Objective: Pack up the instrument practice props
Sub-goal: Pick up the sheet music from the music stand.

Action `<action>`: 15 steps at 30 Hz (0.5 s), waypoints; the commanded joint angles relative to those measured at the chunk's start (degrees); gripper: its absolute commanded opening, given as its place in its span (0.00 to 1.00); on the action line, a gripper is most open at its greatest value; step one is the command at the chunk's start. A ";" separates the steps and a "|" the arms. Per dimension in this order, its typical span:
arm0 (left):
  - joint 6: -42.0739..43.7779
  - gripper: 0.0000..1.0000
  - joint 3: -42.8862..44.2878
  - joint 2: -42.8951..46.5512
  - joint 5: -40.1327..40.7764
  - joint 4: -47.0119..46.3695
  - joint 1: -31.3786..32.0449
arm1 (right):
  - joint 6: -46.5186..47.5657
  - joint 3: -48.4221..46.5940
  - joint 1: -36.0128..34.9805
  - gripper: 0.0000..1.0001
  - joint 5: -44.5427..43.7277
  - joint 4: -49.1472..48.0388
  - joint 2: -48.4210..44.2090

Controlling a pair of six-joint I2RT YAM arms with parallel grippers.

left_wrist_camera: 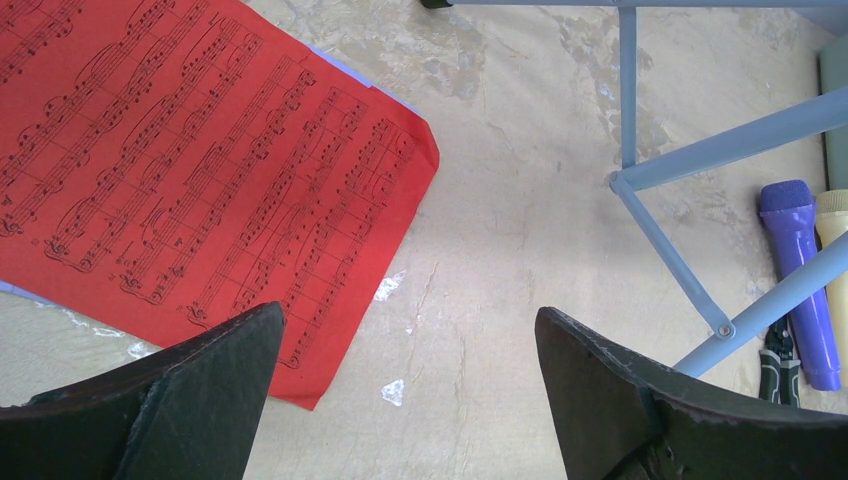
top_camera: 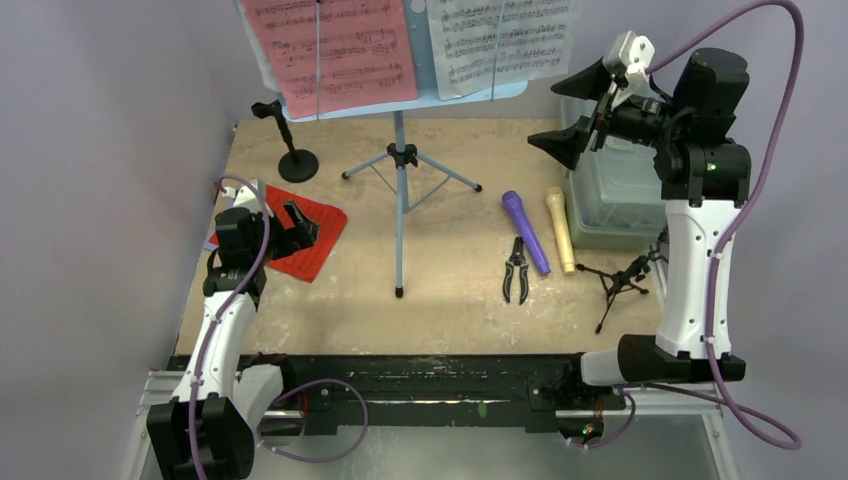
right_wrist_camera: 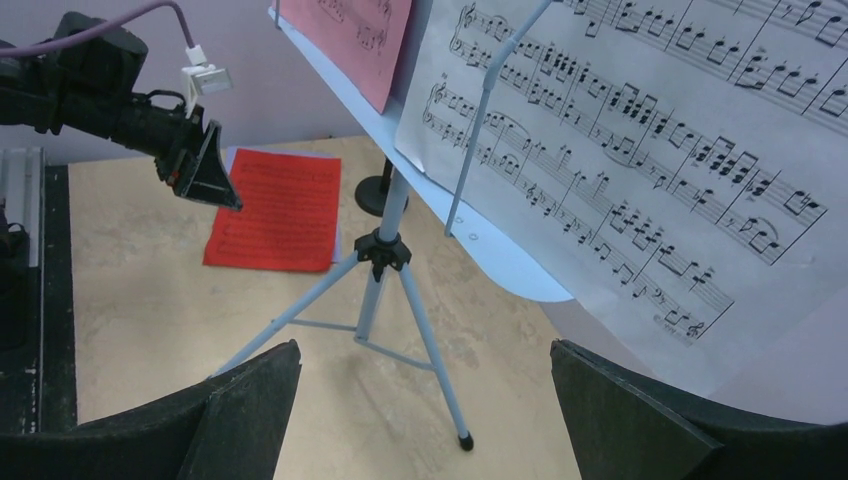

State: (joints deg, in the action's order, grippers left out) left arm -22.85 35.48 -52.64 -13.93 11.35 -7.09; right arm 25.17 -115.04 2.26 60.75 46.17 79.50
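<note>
Red sheet-music page (left_wrist_camera: 200, 170) flat on table (left_wrist_camera: 500, 150): printed staves; left hand (left_wrist_camera: 408, 315), right hand (right_wrist_camera: 425, 348) spread wide, holding nothing.

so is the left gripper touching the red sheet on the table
Apart. Right wrist view shows the left gripper up in the air, red sheet flat below it.

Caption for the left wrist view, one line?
Open left gripper over the table by the red sheet-music page; blue stand legs and purple microphone at right.
</note>
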 commanded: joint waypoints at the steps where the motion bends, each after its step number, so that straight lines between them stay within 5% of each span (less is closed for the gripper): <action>1: 1.40 0.96 1.19 0.79 -0.53 -2.03 0.11 | -5.16 -3.94 0.12 0.99 2.69 -4.44 1.52; 15: 1.41 0.97 1.25 0.96 -0.22 -1.86 0.13 | -23.58 -8.53 0.11 0.99 3.65 -19.70 5.77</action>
State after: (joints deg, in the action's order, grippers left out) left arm -22.83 35.48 -52.60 -13.91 11.35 -7.09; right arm 9.54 -121.27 2.26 63.75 33.87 84.93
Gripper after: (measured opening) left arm 0.966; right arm 0.987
